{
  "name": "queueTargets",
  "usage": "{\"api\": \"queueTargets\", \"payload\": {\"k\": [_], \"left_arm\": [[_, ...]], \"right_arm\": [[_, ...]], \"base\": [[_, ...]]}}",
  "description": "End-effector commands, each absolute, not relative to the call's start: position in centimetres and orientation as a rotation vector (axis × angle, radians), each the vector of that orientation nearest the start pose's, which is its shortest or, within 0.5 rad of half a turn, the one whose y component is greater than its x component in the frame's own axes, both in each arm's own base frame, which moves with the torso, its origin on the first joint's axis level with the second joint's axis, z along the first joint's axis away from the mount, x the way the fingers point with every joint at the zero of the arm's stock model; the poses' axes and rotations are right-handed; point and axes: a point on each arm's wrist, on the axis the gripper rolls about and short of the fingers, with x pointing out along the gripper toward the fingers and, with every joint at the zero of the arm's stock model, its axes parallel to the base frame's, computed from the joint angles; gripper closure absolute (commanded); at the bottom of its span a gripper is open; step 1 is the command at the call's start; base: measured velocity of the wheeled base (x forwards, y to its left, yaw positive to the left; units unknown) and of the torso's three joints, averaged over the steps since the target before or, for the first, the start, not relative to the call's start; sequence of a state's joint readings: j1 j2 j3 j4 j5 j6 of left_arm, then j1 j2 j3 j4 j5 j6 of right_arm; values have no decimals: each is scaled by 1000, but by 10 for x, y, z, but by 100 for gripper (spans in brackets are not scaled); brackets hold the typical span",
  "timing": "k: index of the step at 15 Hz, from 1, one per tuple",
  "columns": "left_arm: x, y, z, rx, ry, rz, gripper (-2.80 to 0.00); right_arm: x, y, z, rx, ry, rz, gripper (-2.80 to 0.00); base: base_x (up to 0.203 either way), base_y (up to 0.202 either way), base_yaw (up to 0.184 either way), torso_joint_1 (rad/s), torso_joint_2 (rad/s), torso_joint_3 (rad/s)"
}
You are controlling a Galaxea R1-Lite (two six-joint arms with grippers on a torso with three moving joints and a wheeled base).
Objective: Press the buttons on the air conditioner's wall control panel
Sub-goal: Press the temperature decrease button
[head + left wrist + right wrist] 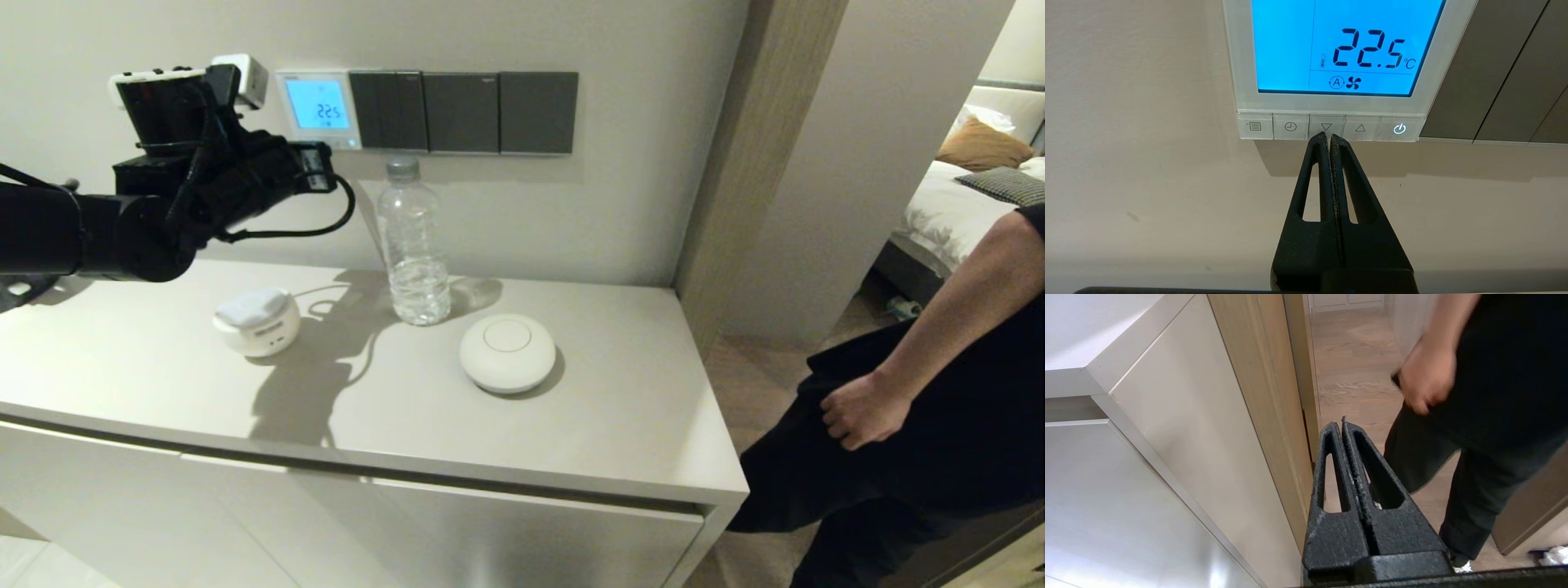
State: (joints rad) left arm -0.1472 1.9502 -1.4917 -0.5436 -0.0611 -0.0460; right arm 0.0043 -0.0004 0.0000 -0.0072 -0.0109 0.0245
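Buttons (1327, 127), five tiny pale grey-white keys in a row along the bottom edge of the small square white plastic wall control panel (318, 109), mounted on the far beige wall at the left end of a row of dark grey rocker switch plates (464, 112). Lit light-blue screen (1347, 45) above the keys, reading 22.5 °C with a fan symbol beneath. Left to right: menu key, clock key, down-arrow key (1326, 126), up-arrow key (1360, 128), power key (1399, 129) with its symbol glowing.

Left gripper (1329, 136) raised to the panel, black fingers (1314, 183) pressed together with no gap, holding nothing, tips right at the lower edge of the down-arrow key; contact or a hair short, impossible to tell. In the head view, tip at the panel's lower left part (326, 167).

Right gripper (1342, 424) low beside the white cabinet (1167, 428), at its right end, fingers likewise closed flat against each other and empty, near a person in black clothing (1494, 396).

On the cabinet top (637, 425): clear plastic water bottle (416, 245) below the switch plates, round white puck-shaped device (507, 353) nearer, small white lidded pot (256, 321) to the left.
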Motion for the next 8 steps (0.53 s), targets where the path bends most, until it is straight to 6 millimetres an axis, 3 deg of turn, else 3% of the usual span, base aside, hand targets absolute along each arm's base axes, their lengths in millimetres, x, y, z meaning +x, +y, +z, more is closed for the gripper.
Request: {"api": "queueTargets", "payload": {"k": [1,8], "left_arm": [[401,-61,276,-49,-79,-210,0],[398,-60,279,-51,-87,-211,0]], "right_arm": [[-23,0,75,25,-5,-6,0],[-23,0,76,25,-6,-6,0]], "base": [[0,0,0,0,0,0],[0,0,0,0,0,0]]}}
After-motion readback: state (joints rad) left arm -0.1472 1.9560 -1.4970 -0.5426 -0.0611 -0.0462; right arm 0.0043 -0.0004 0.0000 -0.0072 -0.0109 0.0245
